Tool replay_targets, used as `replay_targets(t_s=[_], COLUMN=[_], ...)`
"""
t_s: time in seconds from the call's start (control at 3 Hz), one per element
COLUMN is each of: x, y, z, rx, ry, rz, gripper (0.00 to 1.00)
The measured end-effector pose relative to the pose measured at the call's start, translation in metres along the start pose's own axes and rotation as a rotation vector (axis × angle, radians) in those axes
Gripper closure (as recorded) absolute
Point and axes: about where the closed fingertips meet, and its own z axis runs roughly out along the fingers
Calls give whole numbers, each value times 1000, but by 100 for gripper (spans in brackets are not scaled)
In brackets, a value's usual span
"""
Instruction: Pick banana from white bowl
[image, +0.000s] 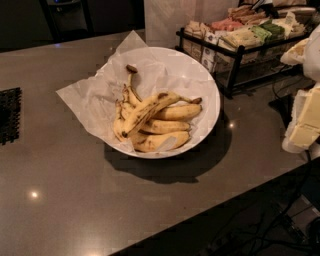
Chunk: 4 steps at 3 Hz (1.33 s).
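Note:
The white bowl (213, 95) stands on the grey counter, lined with crinkled white paper (85, 97) that spills over its left rim. The loose banana (150, 111), yellow with brown speckles and a dark streak, lies diagonally on top of a bunch of three bananas (160, 141) joined at one stem. My gripper (303, 122) shows as pale blocks at the right edge of the camera view. It is to the right of the bowl, apart from it, and touches nothing in the bowl.
A black wire rack of packets (240, 42) stands behind the bowl at the back right. A dark mat (9, 115) lies at the counter's left edge. The counter's front edge (210, 212) runs diagonally at lower right, with cables below.

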Motion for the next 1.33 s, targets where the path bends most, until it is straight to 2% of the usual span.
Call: replay_targets(t_s=[0.67,1.0,1.33], x=[-7,-29,-65], y=[-3,-6,-7], z=[3,20,51], rx=[-6,-55,-144], ry=[-3,14,23], rz=[-19,-87,-202], gripper=[0,0,0])
